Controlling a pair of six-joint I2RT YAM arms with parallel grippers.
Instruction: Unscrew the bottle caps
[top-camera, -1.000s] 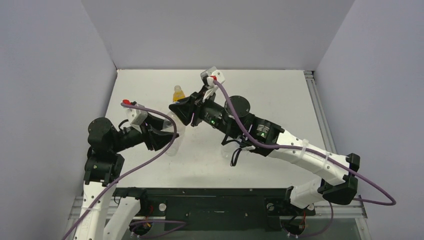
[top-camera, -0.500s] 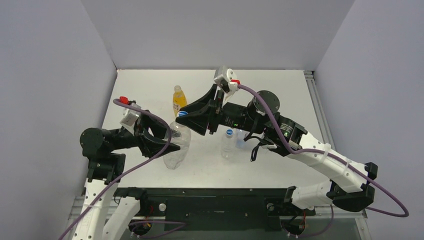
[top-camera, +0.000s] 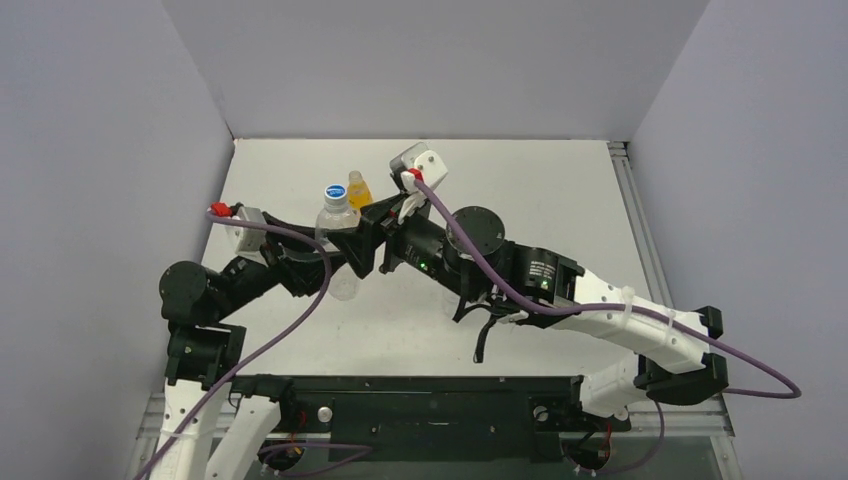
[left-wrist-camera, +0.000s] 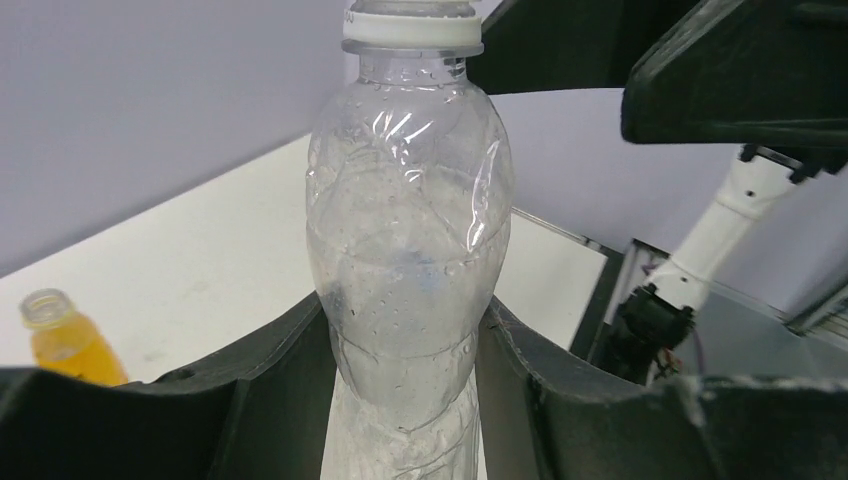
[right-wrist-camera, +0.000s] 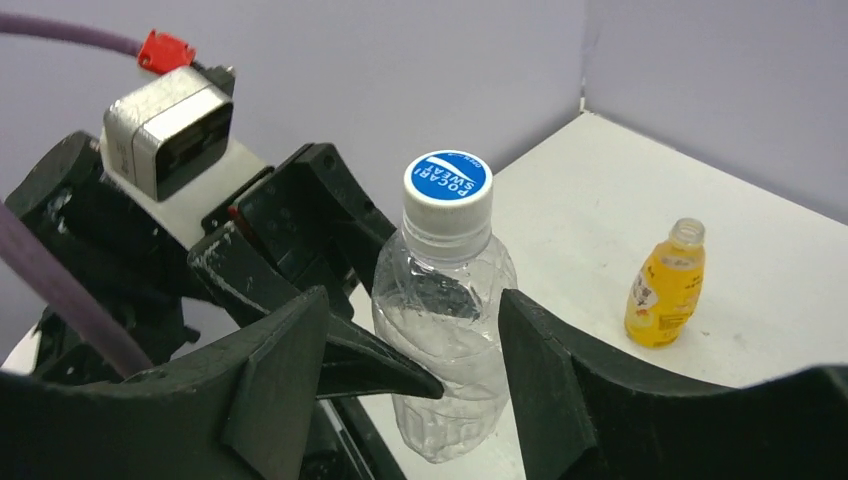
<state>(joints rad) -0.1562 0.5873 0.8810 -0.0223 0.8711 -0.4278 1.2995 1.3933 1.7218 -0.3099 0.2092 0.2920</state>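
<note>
White blue-topped screw cap (right-wrist-camera: 448, 180) is sitting on the clear plastic bottle (left-wrist-camera: 405, 250); left jaws are pinching the bottle, right jaws are standing spread.

I count three bottles: two clear bottles (right-wrist-camera: 445, 340) and one yellow bottle (right-wrist-camera: 665, 295). I see a single cap (right-wrist-camera: 448, 185), white with a blue top. I have two hands, my left hand (left-wrist-camera: 405, 400) and my right hand (right-wrist-camera: 412, 370), each with two fingers (right-wrist-camera: 280, 370), so four in all. Two arms (top-camera: 620, 320) carry them. Two purple cables (top-camera: 300, 320) run along them, one to each arm. Each cable ends at one red plug (top-camera: 220, 211) beside one camera box (right-wrist-camera: 170, 130), which makes two plugs and two boxes. There is one white tabletop (top-camera: 560, 200).
</note>
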